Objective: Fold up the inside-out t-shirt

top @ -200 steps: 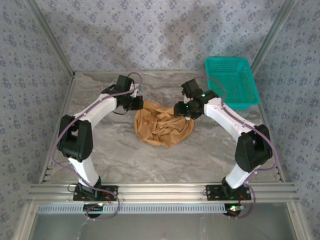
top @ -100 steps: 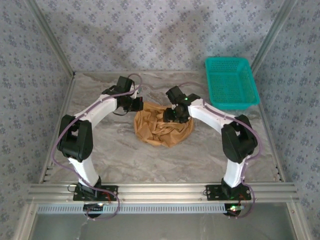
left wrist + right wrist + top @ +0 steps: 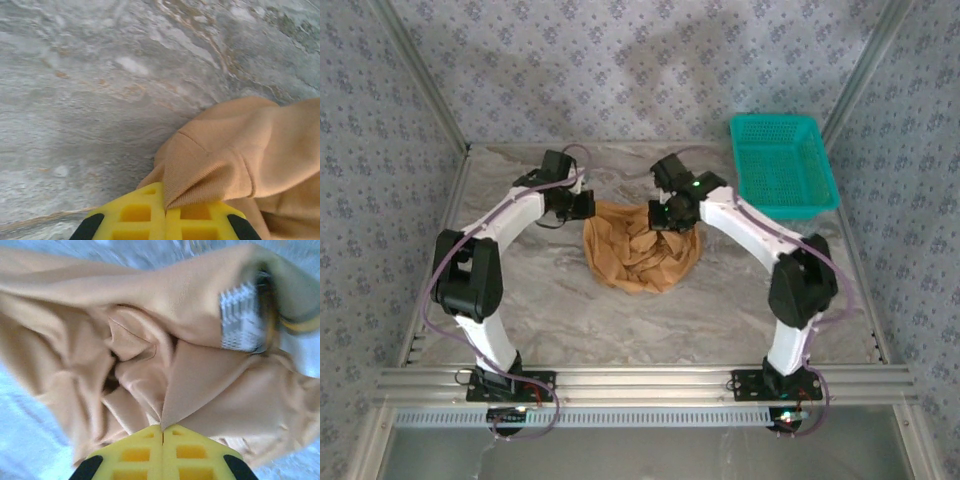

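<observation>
Grey marbled table (image 3: 520, 300), broad and flat. An orange-tan soft cloth t-shirt (image 3: 638, 255) lies crumpled in a rounded heap near the table's middle, closer to the far edge than the near one. A teal plastic mesh basket (image 3: 782, 165), rectangular, sits at the far right corner, apart from the heap. The left gripper (image 3: 165, 212) has its yellow pads pressed together on a stitched hem fold at the heap's far left edge. The right gripper (image 3: 162, 432), pads likewise closed, nips a cloth fold at the heap's far side, right of middle. A small white woven label (image 3: 239, 315) shows on the cloth just beyond it.
</observation>
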Robot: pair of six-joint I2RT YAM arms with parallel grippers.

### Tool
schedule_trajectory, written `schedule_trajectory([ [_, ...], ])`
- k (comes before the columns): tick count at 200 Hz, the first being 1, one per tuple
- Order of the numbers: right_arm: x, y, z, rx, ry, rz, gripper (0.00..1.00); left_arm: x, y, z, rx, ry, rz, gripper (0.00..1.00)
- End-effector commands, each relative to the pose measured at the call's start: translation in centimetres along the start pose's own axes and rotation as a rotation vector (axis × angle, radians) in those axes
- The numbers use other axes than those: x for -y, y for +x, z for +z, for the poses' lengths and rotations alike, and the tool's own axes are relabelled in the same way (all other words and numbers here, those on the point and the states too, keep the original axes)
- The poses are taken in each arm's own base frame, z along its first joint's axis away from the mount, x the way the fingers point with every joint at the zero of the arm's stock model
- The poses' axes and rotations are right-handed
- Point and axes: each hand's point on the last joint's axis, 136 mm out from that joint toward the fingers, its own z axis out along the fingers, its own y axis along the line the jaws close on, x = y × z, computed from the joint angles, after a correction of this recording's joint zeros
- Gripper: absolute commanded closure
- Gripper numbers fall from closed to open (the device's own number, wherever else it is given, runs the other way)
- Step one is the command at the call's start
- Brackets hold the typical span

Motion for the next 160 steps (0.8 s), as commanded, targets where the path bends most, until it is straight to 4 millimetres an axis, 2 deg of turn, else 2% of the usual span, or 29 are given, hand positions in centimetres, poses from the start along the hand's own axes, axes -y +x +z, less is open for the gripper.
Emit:
schedule_trajectory([
  [1, -1.2, -2.5, -9.5, 0.163, -0.092, -0.024, 1.00, -0.4, -2.7, -3.1, 0.087, -0.011, -0.014, 1.00],
  [10, -1.7, -3.1, -12.2, 0.217, -0.143, -0.020, 1.00, -0.5, -2.8, -3.3, 0.089, -0.013, -0.020, 1.00],
  [32, -2.6, -3.9, -16.8, 0.310, -0.241, -0.007, 1.00, -0.3, -2.7, -3.1, 0.090, 0.005, -0.034, 1.00],
  [46, -3.0, -4.4, -18.5, 0.346, -0.293, 0.006, 1.00, -0.4, -2.4, -2.6, 0.084, 0.011, -0.047, 1.00],
  [59, -3.0, -4.9, -18.5, 0.356, -0.315, 0.020, 1.00, -0.3, -2.0, -2.0, 0.075, 0.022, -0.052, 1.00],
  [77, -2.3, -5.7, -16.6, 0.328, -0.318, 0.057, 1.00, -0.5, -1.5, -1.4, 0.058, 0.021, -0.058, 1.00],
  [88, -1.9, -6.2, -14.4, 0.298, -0.321, 0.087, 1.00, -0.9, -1.2, -1.3, 0.056, 0.003, -0.052, 0.99],
  [111, -0.7, -6.9, -9.2, 0.189, -0.295, 0.168, 1.00, -1.4, -1.1, -2.7, 0.104, -0.071, 0.002, 0.74],
  [123, -0.2, -7.1, -6.5, 0.119, -0.268, 0.198, 1.00, -0.9, -1.0, -3.9, 0.154, -0.124, 0.084, 0.60],
  [139, -0.1, -7.6, -4.2, 0.071, -0.252, 0.213, 1.00, 1.7, -0.1, -5.2, 0.226, -0.140, 0.242, 0.50],
  [160, -0.2, -8.0, -3.0, 0.056, -0.246, 0.217, 1.00, 7.4, 2.5, -5.8, 0.302, -0.027, 0.438, 0.38],
])
